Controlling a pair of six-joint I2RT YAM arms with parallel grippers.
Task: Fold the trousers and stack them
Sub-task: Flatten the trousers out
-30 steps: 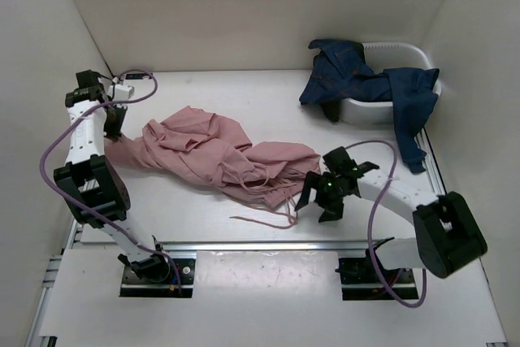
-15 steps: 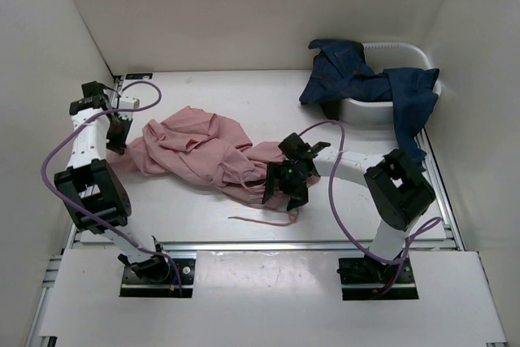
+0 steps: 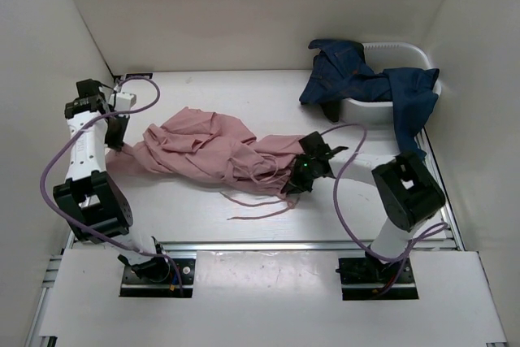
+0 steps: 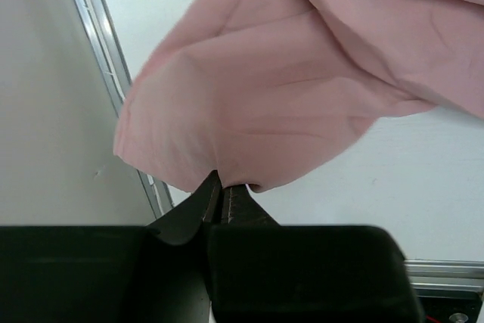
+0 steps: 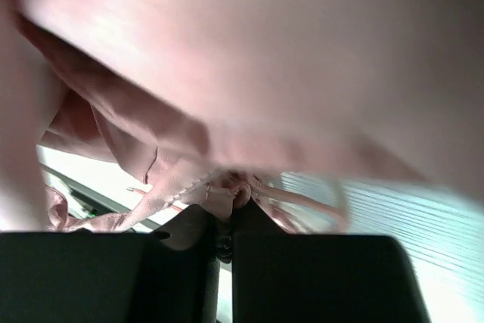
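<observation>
since a second ago the right gripper (image 3: 297, 176) has moved in and closed on the drawstring end of the trousers (image 3: 207, 150). left gripper (image 3: 114, 132) pinches their opposite edge. they lie crumpled across the table (image 3: 203, 210). step: spreading out. next, probably, both arms must pull apart gently.

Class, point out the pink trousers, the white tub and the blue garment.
pink trousers (image 3: 203, 148): top view, wrinkled middle.
white tub (image 3: 370, 111): top view, near wall.
blue garment (image 3: 349, 79): top view, part draped over the tub.
</observation>
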